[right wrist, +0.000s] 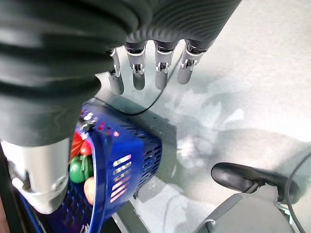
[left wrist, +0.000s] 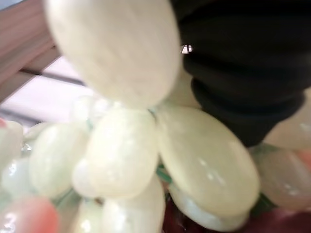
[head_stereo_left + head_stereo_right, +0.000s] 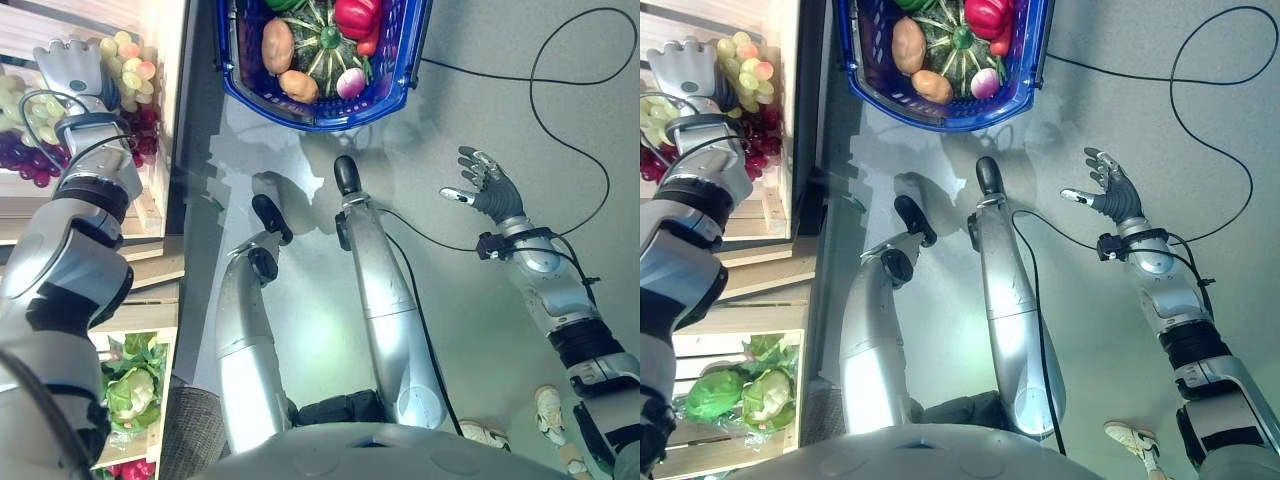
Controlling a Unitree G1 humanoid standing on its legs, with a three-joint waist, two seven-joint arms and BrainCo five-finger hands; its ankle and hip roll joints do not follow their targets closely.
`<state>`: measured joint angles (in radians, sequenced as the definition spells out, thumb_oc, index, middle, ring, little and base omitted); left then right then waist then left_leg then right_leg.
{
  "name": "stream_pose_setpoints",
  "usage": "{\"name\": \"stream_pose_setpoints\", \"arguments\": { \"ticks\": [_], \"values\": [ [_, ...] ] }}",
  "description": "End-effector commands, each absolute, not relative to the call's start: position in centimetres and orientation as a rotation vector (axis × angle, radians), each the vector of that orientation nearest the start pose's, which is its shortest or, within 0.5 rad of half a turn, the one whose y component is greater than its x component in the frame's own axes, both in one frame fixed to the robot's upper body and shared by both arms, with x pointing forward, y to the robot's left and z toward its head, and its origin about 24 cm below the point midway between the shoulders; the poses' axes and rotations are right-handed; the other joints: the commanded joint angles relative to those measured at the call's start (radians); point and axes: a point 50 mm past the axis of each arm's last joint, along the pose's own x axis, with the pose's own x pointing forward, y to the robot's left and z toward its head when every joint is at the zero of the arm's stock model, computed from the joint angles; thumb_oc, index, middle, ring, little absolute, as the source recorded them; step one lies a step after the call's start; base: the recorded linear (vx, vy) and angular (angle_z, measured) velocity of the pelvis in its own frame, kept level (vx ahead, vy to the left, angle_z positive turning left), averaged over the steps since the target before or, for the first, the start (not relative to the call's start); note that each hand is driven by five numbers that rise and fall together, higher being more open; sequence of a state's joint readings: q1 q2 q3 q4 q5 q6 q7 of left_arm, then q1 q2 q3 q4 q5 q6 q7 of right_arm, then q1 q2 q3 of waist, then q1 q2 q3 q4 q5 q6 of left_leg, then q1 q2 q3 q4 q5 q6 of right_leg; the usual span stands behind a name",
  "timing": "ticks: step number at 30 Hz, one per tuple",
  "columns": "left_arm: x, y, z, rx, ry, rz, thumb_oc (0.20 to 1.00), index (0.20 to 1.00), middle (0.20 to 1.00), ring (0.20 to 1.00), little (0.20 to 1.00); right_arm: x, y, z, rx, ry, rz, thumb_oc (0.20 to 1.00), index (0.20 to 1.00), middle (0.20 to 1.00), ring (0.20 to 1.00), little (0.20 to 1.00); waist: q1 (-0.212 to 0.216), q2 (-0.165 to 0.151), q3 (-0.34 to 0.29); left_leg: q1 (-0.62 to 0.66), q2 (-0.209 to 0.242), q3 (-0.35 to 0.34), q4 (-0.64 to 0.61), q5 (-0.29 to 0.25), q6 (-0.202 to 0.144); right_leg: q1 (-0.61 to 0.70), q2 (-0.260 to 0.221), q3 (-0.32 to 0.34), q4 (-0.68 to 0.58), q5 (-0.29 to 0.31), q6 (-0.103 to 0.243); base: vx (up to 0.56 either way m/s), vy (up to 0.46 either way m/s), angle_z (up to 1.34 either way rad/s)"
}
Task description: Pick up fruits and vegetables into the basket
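A blue basket stands on the grey floor ahead. It holds a potato, a green striped squash, a red pepper and other produce. On my left, a wooden crate holds green grapes and purple grapes. My left hand is down on the grape bunches. Its wrist view has pale green grapes pressed close against the dark cover. My right hand hangs open over bare floor to the right of the basket, holding nothing, its fingers straight.
A lower crate at the left holds cabbages and leafy greens, with red produce below them. A person's shoe shows at the lower right. Grey floor spreads around the basket.
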<state>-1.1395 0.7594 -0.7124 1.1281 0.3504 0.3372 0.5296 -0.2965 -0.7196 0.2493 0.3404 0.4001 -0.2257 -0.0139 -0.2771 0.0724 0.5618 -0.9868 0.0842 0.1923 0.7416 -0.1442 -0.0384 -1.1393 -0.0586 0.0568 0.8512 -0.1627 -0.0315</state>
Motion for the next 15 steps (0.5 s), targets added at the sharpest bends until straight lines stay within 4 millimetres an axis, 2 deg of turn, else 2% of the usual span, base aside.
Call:
{"name": "stream_pose_setpoints", "arguments": {
  "ticks": [1,4,9,13,15],
  "values": [
    [35.1,37.0,20.7,1.219,0.136,0.903,0.200,0.200,0.200,0.200,0.200,28.6,-24.7,8.8,-0.398,-0.128,0.131,1.000,1.000,1.000,1.000,1.000,0.006,-0.011,-0.042,0.072,-0.038,0.041,-0.078,-0.018,0.003,0.087,0.030,-0.032,-0.070,-0.013,0.055,0.00,0.000,0.00],
    [34.6,37.6,20.4,0.974,0.073,0.883,0.200,0.200,0.200,0.200,0.200,28.2,-24.5,8.5,-0.433,-0.113,0.152,1.000,1.000,1.000,1.000,1.000,0.017,-0.011,-0.042,0.124,-0.043,0.038,-0.096,-0.016,0.006,0.142,0.026,-0.040,-0.082,-0.020,0.055,0.01,0.018,0.07],
    [34.4,37.4,19.8,0.735,-0.007,0.832,0.200,0.200,0.200,0.200,0.200,27.9,-24.0,8.4,-0.458,-0.094,0.194,1.000,1.000,1.000,1.000,1.000,0.029,-0.011,-0.042,0.188,-0.052,0.031,-0.112,-0.022,0.012,0.214,0.022,-0.048,-0.101,-0.029,0.055,0.01,0.008,0.06],
    [34.5,36.0,19.9,0.498,-0.141,0.738,0.200,0.200,0.200,0.200,0.200,28.0,-23.1,8.9,-0.521,-0.101,0.236,1.000,1.000,1.000,1.000,1.000,0.051,-0.011,-0.042,0.241,-0.063,0.023,-0.121,-0.032,0.020,0.275,0.015,-0.062,-0.113,-0.038,0.057,0.01,-0.008,0.08],
    [34.7,34.3,20.0,0.439,-0.236,0.671,0.200,0.200,0.200,0.200,0.200,28.1,-22.7,9.1,-0.574,-0.106,0.244,1.000,1.000,1.000,1.000,1.000,0.065,-0.012,-0.042,0.266,-0.069,0.018,-0.124,-0.037,0.025,0.307,0.011,-0.071,-0.120,-0.041,0.057,0.01,-0.019,0.09]
  ]
}}
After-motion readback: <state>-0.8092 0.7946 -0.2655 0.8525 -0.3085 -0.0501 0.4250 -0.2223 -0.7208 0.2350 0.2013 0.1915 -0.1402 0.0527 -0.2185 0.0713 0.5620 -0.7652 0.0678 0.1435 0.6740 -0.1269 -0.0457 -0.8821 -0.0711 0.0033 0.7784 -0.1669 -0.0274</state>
